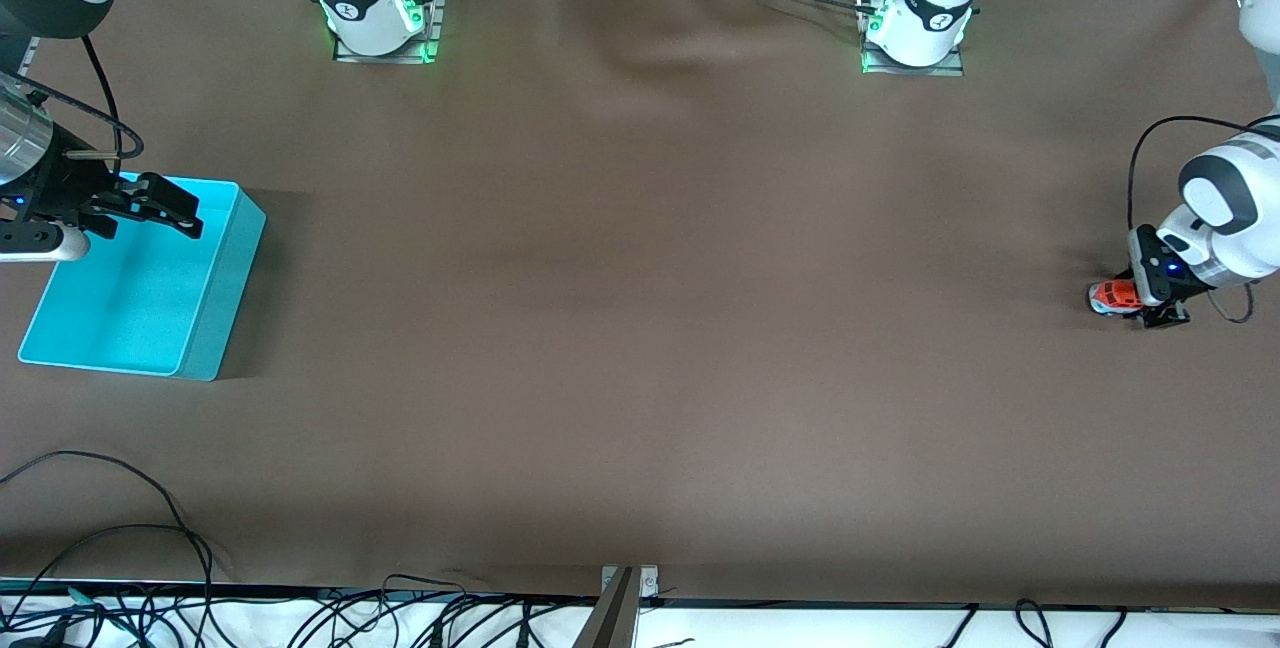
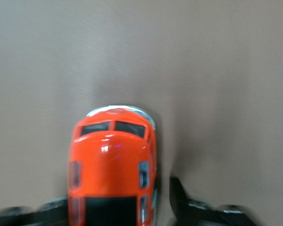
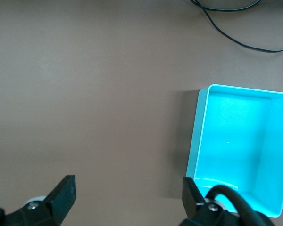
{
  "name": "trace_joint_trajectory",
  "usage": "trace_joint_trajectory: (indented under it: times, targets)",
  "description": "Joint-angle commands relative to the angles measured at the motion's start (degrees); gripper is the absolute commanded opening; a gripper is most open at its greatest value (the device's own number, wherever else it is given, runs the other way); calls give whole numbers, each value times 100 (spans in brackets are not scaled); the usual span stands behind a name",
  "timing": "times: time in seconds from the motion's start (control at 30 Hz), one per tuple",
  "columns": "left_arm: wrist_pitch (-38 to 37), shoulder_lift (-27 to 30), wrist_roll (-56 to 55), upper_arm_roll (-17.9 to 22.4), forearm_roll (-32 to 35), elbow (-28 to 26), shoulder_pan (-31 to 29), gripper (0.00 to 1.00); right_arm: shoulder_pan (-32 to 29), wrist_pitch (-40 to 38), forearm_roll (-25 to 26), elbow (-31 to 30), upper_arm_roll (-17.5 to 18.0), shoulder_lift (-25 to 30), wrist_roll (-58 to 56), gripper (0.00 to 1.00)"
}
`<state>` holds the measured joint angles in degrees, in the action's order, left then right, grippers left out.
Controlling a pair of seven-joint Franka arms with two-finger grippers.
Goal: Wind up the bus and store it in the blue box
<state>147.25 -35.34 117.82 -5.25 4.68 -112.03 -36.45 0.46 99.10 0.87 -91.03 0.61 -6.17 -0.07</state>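
The left arm reaches out to its own end of the table, wrist bent low so the left gripper [image 1: 1150, 313] sits right at the surface. In the left wrist view its dark fingers [image 2: 191, 207] stand on either side of the bus [image 2: 113, 172], with a gap showing at one side. The right arm waits at its own end, its right gripper [image 1: 165, 208] hanging spread wide over the blue box [image 1: 215, 328], fingers [image 3: 61, 195] well apart.
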Motion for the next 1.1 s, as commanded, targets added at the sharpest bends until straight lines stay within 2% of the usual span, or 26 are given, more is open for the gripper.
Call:
trace_joint_trajectory:
  times: [0.0, 0.27, 0.63, 0.73, 0.87, 1.07]
  targets:
    - [-398, -52, -66, -28, 51, 208, -37, 100, 60, -31, -70, 120, -61, -33, 59, 100]
    - [-996, 387, -303, -46, 77, 234, 77, 100, 60, -31, -70, 120, -61, -33, 59, 100]
    - [-1928, 1274, -1050, -81, 51, 278, 200, 100, 60, -40, -70, 120, -61, -33, 59, 100]
    - [-2226, 1573, -1375, -282, 51, 322, 200, 100, 60, -40, -70, 120, -61, -33, 59, 100]
    - [-2736, 1881, -2042, -537, 60, 602, 209, 100, 60, -32, -70, 120, -61, -33, 59, 100]
    - [-4071, 1917, -3219, -1029, 104, 1481, 218, 100, 60, -40, -70, 120, -61, -33, 59, 100]
